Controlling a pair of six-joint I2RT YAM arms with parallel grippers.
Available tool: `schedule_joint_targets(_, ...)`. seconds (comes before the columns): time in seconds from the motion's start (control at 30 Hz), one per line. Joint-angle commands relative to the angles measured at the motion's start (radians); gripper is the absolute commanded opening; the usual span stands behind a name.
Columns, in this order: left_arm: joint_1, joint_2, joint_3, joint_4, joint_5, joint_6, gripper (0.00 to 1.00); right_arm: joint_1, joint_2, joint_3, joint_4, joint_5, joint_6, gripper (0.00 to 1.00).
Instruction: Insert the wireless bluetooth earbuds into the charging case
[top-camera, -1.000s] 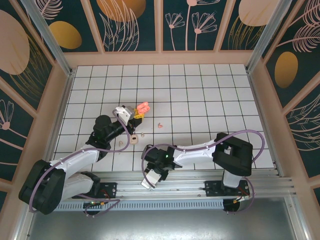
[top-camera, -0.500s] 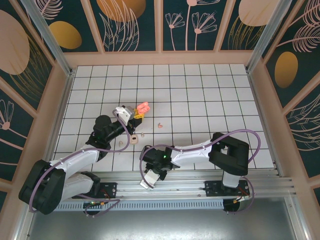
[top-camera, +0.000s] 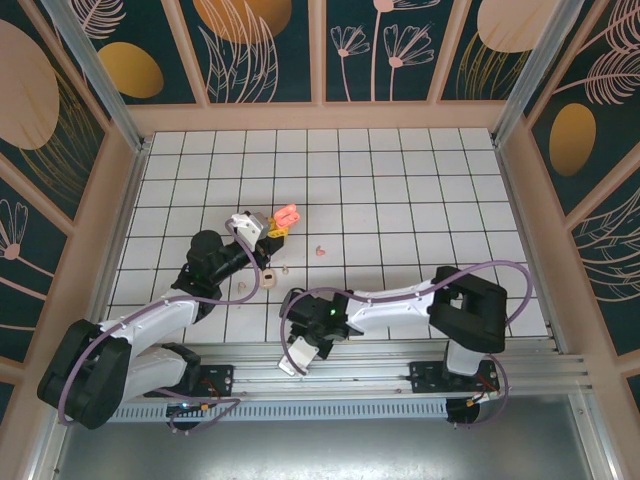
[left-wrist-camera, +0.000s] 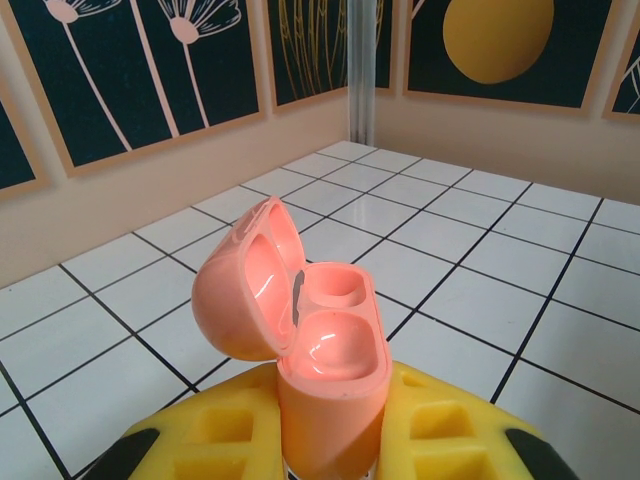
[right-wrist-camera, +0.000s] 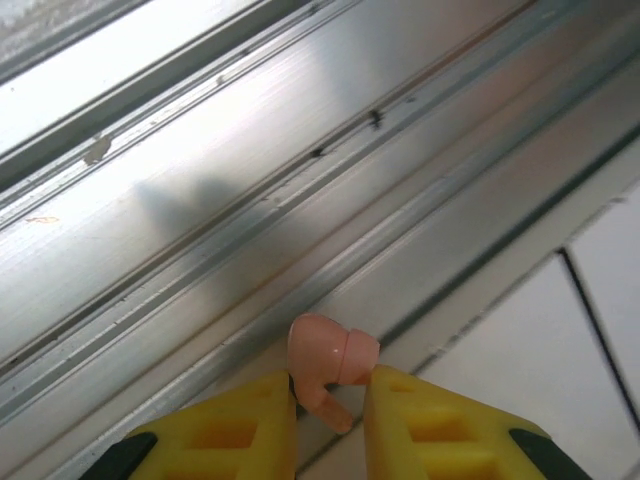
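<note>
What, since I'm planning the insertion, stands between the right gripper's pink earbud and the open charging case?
Nothing visible does: the earbud is pinched in the right gripper, the charging case has its lid open, both sockets empty.

Two black-jointed white arms (top-camera: 150, 320), looping purple cables (top-camera: 490, 265), ribbed yellow claw fingers (right-wrist-camera: 230, 430).

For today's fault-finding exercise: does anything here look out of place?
A pink earbud is pinched in the right gripper over the metal rail, off the tiled floor, far from the open charging case.
</note>
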Motion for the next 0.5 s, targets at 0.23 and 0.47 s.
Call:
schedule_joint_targets(0.23,-0.001,-0.018,0.006,-0.009,0.005,0.009,0.09,-0.074,-0.141,-0.028,0.045,-0.077,0.207,0.24)
schedule_joint_targets(0.47,-0.001,-0.016,0.013,-0.012,0.005,0.009,0.09,-0.233,-0.191,-0.110,0.054,-0.068,0.318,0.24)
